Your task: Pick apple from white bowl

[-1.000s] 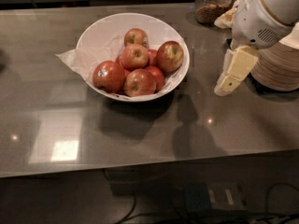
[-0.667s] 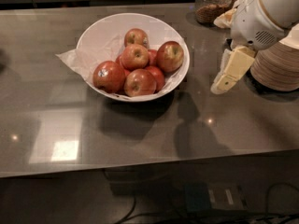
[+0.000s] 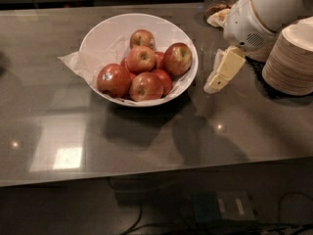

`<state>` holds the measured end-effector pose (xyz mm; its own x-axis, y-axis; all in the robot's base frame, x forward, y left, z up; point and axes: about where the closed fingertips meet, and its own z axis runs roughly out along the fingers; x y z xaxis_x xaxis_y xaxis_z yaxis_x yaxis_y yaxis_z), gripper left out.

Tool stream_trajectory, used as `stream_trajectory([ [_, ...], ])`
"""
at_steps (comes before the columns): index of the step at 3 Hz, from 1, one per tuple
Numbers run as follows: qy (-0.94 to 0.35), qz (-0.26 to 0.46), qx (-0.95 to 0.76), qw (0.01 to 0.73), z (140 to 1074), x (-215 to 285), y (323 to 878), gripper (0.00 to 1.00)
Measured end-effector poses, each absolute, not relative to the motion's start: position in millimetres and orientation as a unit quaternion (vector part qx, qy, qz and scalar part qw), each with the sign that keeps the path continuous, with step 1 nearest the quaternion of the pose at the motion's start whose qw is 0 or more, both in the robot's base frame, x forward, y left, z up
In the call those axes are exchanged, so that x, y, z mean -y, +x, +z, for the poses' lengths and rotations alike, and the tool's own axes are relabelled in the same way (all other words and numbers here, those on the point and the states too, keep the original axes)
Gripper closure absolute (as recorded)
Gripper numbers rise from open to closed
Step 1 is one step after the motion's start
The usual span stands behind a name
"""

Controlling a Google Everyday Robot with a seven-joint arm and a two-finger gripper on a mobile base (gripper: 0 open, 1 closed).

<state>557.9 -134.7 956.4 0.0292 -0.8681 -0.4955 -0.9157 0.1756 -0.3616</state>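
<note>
A: The apple [image 3: 178, 58] is sitting in the white bowl [image 3: 105, 35], on the side nearest the gripper [image 3: 222, 72], touching the paler apples [image 3: 141, 58].

B: The gripper is hanging just outside the rim; released or clenched, I cannot tell. I am advising a descent from above, sparing the paler apples.

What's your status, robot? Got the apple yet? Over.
Gripper hangs right of the white bowl, outside it. Apple in bowl, right side, untouched. Other apples packed against it; stacked paper bowls close on gripper's far side.
</note>
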Motion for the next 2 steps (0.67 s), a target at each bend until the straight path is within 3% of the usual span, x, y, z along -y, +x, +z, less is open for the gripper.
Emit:
stream_trajectory([
  [1, -0.658, 0.052, -0.675, 0.33, 952, 116, 569, 0.0],
  [2, -0.671, 0.063, -0.656, 0.339, 951, 100, 577, 0.1],
])
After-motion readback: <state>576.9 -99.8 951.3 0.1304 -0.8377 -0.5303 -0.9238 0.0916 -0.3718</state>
